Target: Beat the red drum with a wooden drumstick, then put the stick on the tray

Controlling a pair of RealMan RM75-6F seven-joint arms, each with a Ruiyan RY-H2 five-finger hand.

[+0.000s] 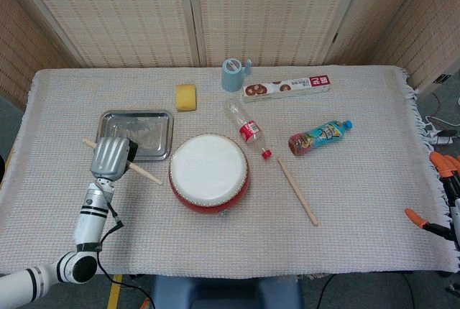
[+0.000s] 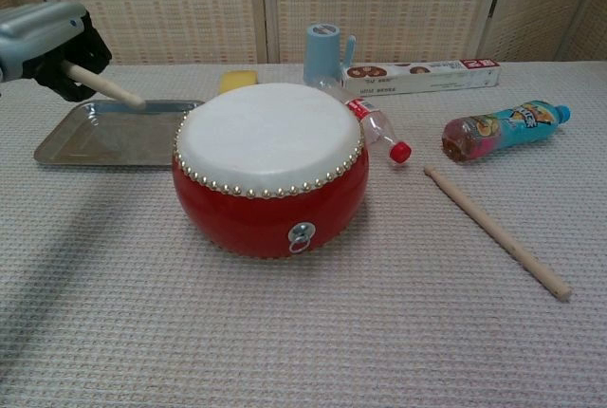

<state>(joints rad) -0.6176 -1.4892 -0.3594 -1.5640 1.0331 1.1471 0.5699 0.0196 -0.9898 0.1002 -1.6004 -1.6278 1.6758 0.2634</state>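
Note:
The red drum [image 1: 209, 172] with a white skin stands mid-table, also the largest thing in the chest view as the drum [image 2: 270, 166]. My left hand [image 1: 111, 157] is raised left of it and grips a wooden drumstick [image 1: 144, 173] that juts toward the drum; in the chest view the hand [image 2: 52, 40] holds the stick [image 2: 109, 90] over the tray's far edge. The metal tray [image 1: 136, 134] lies behind the hand. A second drumstick [image 1: 297, 192] lies right of the drum. My right hand [image 1: 447, 201] shows only at the right edge, its state unreadable.
A clear bottle with red cap [image 1: 246, 130], a blue drink bottle [image 1: 320, 136], a long box [image 1: 286, 88], a blue cup [image 1: 232, 74] and a yellow sponge [image 1: 186, 96] lie behind and right of the drum.

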